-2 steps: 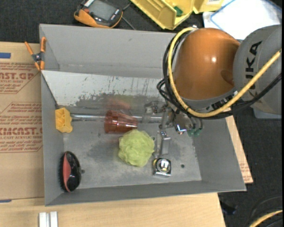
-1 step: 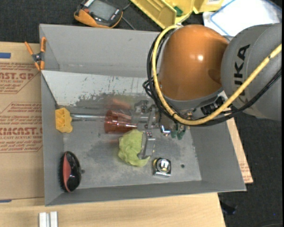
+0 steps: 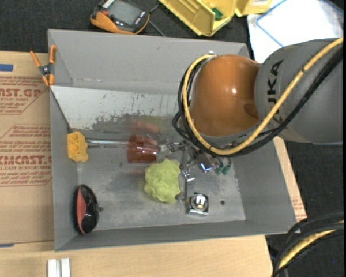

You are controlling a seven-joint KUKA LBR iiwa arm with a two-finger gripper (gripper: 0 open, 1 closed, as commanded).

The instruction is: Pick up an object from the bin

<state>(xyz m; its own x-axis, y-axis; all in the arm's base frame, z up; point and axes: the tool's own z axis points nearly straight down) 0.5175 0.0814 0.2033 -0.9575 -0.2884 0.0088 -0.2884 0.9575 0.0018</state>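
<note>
— Looking down into the grey bin (image 3: 132, 62). See the arm (image 3: 300, 91)?

— Yes. Coming in from the right of the frame, with a big round orange cover (image 3: 225, 97) over the upper right part of the bin.

— And the jaws?

— Down low under that cover, a bit right of the middle of the frame. Just beside the right edge of a soft green lump (image 3: 161, 180) on the bin floor. Open or shut? Cannot tell.

— Anything else close by?

— A small shiny silver and yellow thing (image 3: 198, 203) just below the jaws, near the lower wall. A red see-through thing (image 3: 142, 149) up and left of the green lump, close to it.

— And farther off?

— A yellow block (image 3: 76, 146) by the left wall. A black and red oval thing (image 3: 85, 208) in the lower left corner. Both well apart from the jaws.
</note>
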